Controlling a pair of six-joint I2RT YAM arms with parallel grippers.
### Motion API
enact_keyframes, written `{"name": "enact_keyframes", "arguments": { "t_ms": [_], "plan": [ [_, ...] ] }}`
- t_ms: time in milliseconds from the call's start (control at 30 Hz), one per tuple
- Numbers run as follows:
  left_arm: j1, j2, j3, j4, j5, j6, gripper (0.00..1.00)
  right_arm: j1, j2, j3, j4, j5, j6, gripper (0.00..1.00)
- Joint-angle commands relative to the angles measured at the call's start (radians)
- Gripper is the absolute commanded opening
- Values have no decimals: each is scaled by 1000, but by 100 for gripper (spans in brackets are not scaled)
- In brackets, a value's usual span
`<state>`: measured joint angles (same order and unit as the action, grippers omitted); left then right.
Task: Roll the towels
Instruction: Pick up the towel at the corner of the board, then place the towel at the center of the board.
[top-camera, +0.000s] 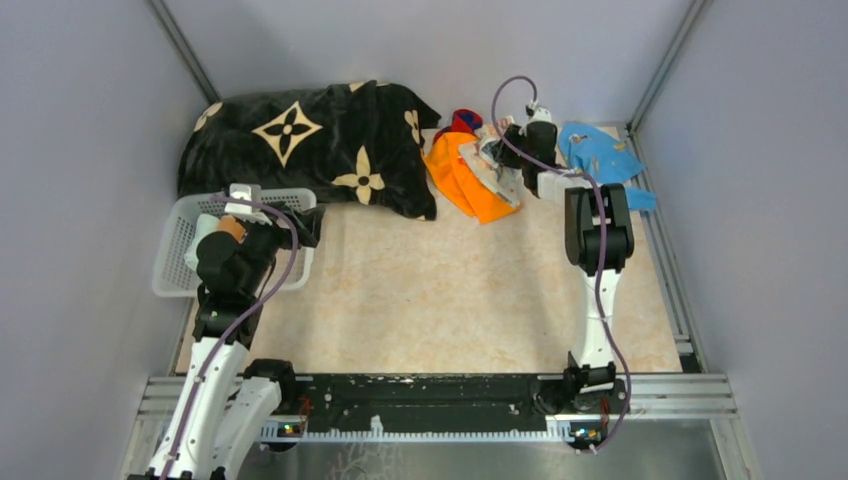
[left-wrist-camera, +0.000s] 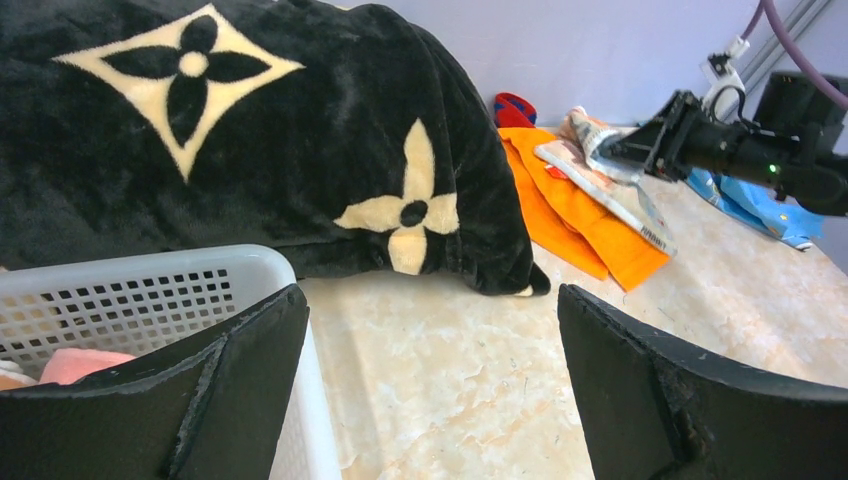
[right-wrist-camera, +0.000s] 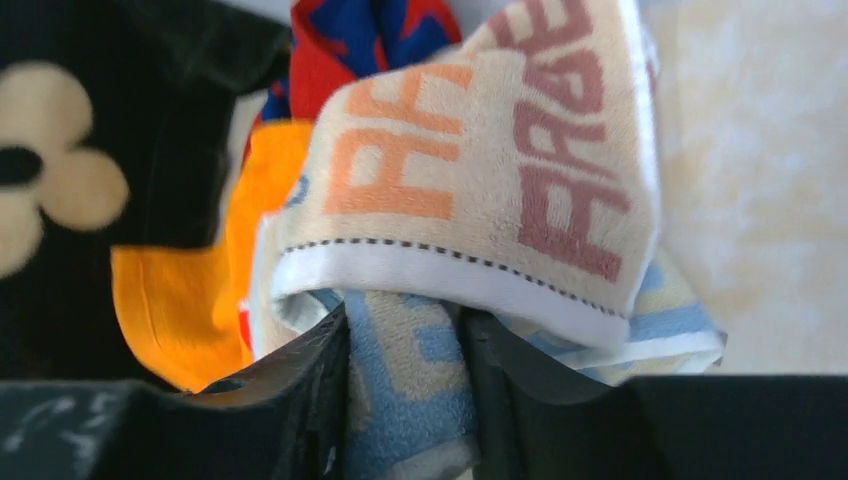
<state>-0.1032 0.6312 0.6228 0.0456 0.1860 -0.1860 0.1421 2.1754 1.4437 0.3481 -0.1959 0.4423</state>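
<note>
Lettered towel (right-wrist-camera: 470, 150) is pinched by R gripper (right-wrist-camera: 405, 330), L gripper (left-wrist-camera: 430, 300) is held wide & empty; orange towel (top-camera: 455, 180) etc. is seen unrolled.

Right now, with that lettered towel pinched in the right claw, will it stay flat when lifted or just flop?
Probably flop: the lettered towel folds and droops over the right gripper. It looks light and plush, so the pinch should hold without slipping. It may drag the orange towel it lies on.
</note>
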Motion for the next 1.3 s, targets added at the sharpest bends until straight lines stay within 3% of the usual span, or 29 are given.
{"name": "enact_keyframes", "arguments": {
  "t_ms": [0,67,200,333,433,600,767,1067,1267],
  "plan": [
    [11,-11,-3,36,24,9,99,5,42,225,-60,18,-99,29],
    [12,-15,-3,36,24,10,99,5,48,290,-113,24,-144,20],
    [12,-26,-5,36,27,10,99,5,11,402,-186,65,-236,18],
    [13,-46,-5,35,31,11,99,5,-68,470,-282,67,-283,11],
    [12,-63,-5,35,40,13,99,7,-204,410,-320,35,-288,5],
    [12,-91,-3,42,67,11,99,33,-443,254,-422,-23,-288,4],
    [8,-105,5,42,110,-26,99,141,-653,133,-482,-32,-301,4],
    [7,-5,57,-20,326,-131,94,438,-797,84,-460,38,-273,5],
    [-12,93,59,-46,408,-186,90,487,-921,-216,-358,124,-198,7]
  ]
}}
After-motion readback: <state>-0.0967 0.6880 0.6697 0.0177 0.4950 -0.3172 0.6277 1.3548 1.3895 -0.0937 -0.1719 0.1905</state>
